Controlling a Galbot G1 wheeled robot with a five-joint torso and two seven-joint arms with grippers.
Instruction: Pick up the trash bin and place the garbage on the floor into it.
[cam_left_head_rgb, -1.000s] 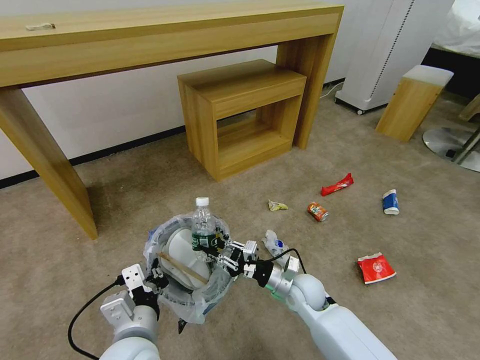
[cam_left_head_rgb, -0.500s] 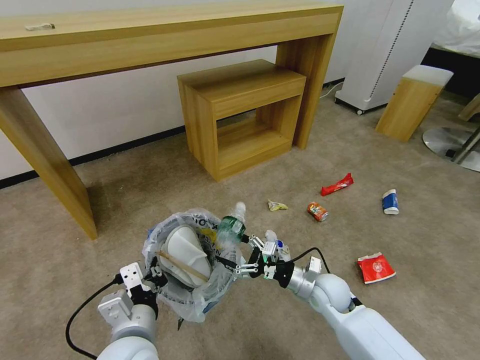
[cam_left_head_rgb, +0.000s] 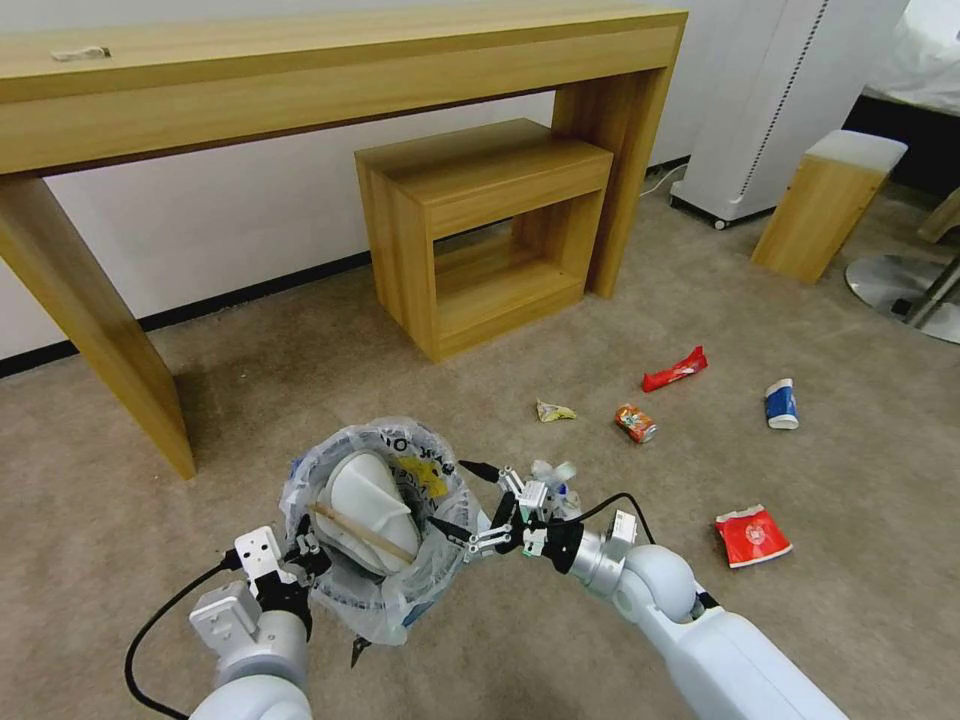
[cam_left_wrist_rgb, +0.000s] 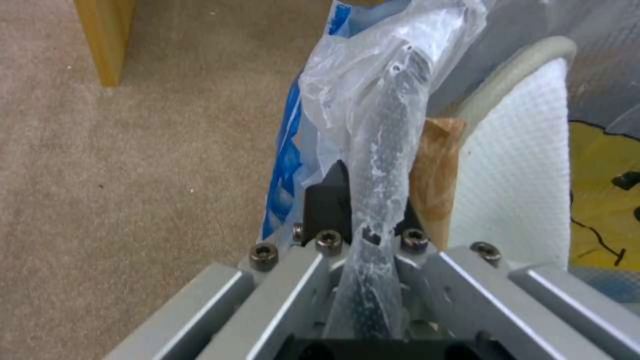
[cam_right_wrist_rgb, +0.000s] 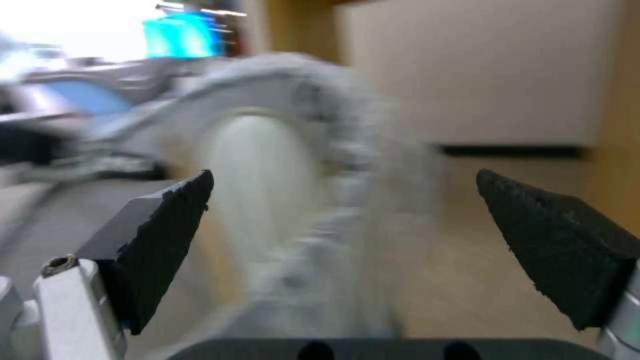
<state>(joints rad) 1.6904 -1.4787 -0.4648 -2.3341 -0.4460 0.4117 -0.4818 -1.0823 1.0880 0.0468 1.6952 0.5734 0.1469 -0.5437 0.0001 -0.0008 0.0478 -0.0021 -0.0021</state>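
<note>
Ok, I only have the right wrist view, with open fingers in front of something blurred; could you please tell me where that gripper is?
Observer: The right gripper hangs open just beside the right rim of the trash bin, fingers pointing at it.
Operator: What holds the bin?
Observer: The left gripper is shut on its bag-lined near rim.
Operator: Is any litter lying outside it?
Observer: Yes, on the floor: a crushed can, a long red wrapper, a flat red packet, a paper cup, a yellow scrap, and a clear bottle close by your gripper.
</note>
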